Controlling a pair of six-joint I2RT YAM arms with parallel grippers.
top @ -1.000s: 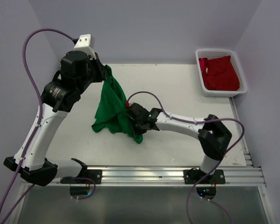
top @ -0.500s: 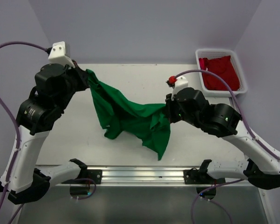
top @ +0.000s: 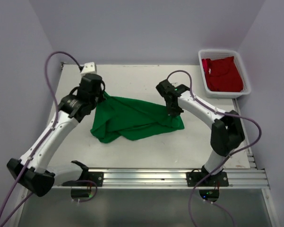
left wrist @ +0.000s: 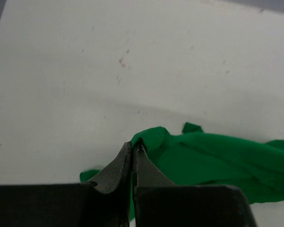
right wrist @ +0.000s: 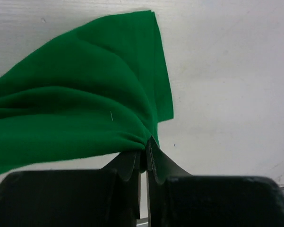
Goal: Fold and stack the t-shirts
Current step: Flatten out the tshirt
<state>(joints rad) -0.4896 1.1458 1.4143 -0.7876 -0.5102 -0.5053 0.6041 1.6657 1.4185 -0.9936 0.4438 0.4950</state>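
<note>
The green t-shirt (top: pixel 132 118) lies rumpled and stretched across the middle of the table, held at both ends. My left gripper (top: pixel 100 98) is shut on its left end, a small fold of green cloth (left wrist: pixel 151 138) pinched at the fingertips (left wrist: pixel 133 147). At the right end my right gripper (top: pixel 172 112) is shut on a bunched edge of the green t-shirt (right wrist: pixel 75 113), the cloth gathered at its fingertips (right wrist: pixel 145 143). The red t-shirt (top: pixel 222 73) sits crumpled in the white mesh basket (top: pixel 202 71) at the back right.
The basket stands against the right wall at the table's far corner. An aluminium rail (top: pixel 179 176) runs along the near edge between the arm bases. Purple cables (top: pixel 54 61) loop above the arms. White table (top: pixel 132 75) shows behind the shirt.
The left gripper has come down toward the table with the green t-shirt, which now lies stretched between the grippers instead of hanging. The right gripper moved back and right.
</note>
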